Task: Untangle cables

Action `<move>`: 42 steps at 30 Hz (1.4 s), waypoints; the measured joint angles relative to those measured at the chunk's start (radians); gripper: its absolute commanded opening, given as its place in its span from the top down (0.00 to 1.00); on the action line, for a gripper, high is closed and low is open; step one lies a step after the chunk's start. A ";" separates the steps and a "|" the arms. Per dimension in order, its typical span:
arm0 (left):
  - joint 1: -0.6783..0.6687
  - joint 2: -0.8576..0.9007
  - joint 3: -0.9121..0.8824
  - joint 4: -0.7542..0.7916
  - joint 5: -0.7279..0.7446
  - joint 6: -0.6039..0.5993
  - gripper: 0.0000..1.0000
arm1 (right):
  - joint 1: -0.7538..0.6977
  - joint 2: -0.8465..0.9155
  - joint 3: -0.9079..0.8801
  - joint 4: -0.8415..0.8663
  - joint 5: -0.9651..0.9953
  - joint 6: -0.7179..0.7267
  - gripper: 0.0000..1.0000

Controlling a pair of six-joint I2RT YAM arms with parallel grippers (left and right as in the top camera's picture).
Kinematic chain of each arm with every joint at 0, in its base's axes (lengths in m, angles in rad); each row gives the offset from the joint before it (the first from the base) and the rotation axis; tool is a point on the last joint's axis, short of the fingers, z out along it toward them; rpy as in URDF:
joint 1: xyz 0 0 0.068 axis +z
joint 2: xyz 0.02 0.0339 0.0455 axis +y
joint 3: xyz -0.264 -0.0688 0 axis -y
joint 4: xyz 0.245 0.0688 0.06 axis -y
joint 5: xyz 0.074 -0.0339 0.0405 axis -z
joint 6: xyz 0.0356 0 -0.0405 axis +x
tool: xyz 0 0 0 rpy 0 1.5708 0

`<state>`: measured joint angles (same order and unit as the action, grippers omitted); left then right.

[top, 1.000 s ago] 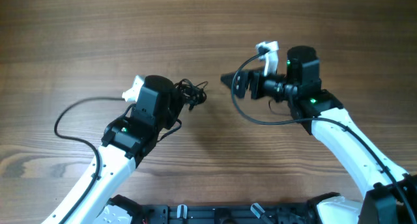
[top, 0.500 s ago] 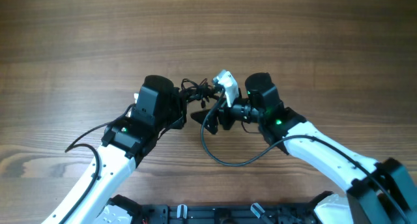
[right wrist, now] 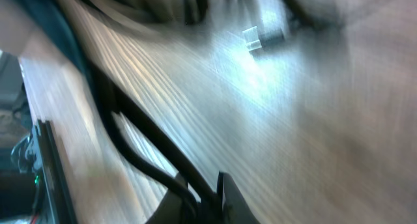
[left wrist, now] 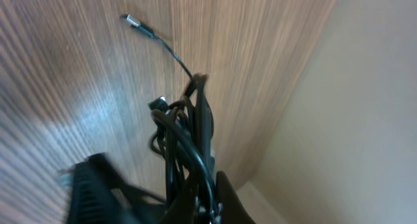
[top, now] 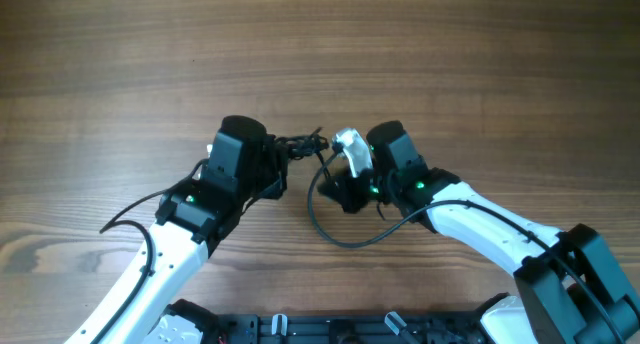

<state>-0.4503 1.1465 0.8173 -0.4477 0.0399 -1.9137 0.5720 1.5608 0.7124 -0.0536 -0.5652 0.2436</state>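
Note:
The cables (top: 298, 144) form a small dark knotted bundle at the table's middle. My left gripper (top: 280, 162) is shut on that bundle from the left. In the left wrist view the cords (left wrist: 186, 133) rise out of the left gripper (left wrist: 208, 185), and one thin strand ends in a small plug (left wrist: 133, 21) hanging above the wood. My right gripper (top: 330, 184) sits just right of the bundle and is shut. The blurred right wrist view shows black cords (right wrist: 150, 139) running between the fingers of the right gripper (right wrist: 212, 185). A silvery plug end (right wrist: 260, 35) lies beyond.
The right arm's own thicker black wire (top: 340, 239) hangs in a loop below both grippers. The left arm's wire (top: 125, 216) curves off to the left. A black frame (top: 300, 329) runs along the near table edge. The tabletop is bare wood.
My right arm has swung left from the right half of the table up to the bundle, and its gripper has gone from open to shut. The left gripper has stayed shut on the bundle.

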 measured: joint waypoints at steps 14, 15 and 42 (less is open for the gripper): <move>0.133 0.000 0.000 0.000 -0.012 0.030 0.96 | -0.249 0.000 -0.004 -0.079 -0.012 0.195 0.00; 0.133 0.000 0.000 -0.006 -0.012 0.036 0.96 | -0.252 0.000 -0.004 -0.040 -0.031 0.197 0.00; 0.135 0.000 0.000 0.212 0.575 1.361 0.96 | -0.252 0.000 -0.005 0.398 -0.471 0.532 0.58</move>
<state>-0.3153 1.1465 0.8169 -0.2352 0.6151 -0.5526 0.3199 1.5608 0.7074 0.3447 -1.0359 0.7757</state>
